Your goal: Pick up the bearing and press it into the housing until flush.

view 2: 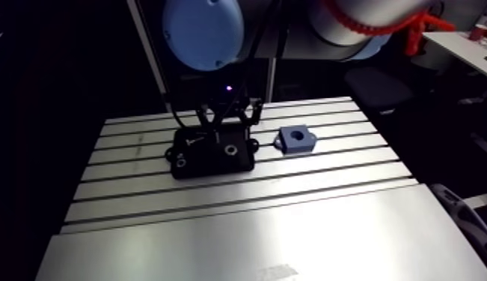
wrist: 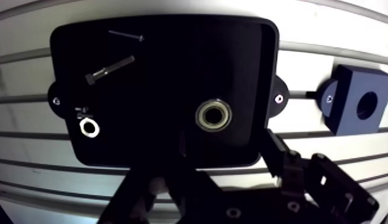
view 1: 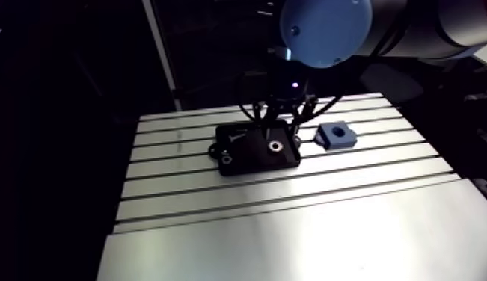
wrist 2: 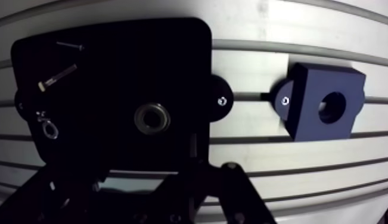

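The bearing, a small metal ring, lies flat in a black tray. It sits just ahead of my gripper, whose dark fingers stand open with nothing between them. The blue housing, a block with a round bore and a side tab, stands on the table beside the tray, apart from the gripper. In the arm view the gripper hangs low over the tray's far edge, the bearing lies below it, and the housing is to the right.
Also in the tray are a dark bolt, a thin pin and a small washer, all on the side away from the housing. The slotted aluminium table stretches toward the front.
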Tool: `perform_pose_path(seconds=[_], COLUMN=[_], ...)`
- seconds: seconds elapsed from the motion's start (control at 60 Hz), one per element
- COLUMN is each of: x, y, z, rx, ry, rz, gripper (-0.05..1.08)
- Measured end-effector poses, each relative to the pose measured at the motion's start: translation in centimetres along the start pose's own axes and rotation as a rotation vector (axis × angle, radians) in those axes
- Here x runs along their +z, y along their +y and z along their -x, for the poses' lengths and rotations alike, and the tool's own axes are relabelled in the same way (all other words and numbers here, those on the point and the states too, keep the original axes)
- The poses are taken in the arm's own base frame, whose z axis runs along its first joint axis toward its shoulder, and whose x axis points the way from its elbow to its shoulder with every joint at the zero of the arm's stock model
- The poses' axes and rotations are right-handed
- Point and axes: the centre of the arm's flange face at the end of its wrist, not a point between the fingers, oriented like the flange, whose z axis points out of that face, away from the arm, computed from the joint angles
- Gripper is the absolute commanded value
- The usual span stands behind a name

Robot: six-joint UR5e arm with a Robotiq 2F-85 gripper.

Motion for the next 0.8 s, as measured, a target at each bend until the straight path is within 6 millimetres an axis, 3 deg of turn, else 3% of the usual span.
perform_pose_path(seconds=[0.8], x=[2.6], y=[-0.2], z=[-0.4], rx=[-0.008], ry=[0.013], rz=[-0.010], gripper=[0.30])
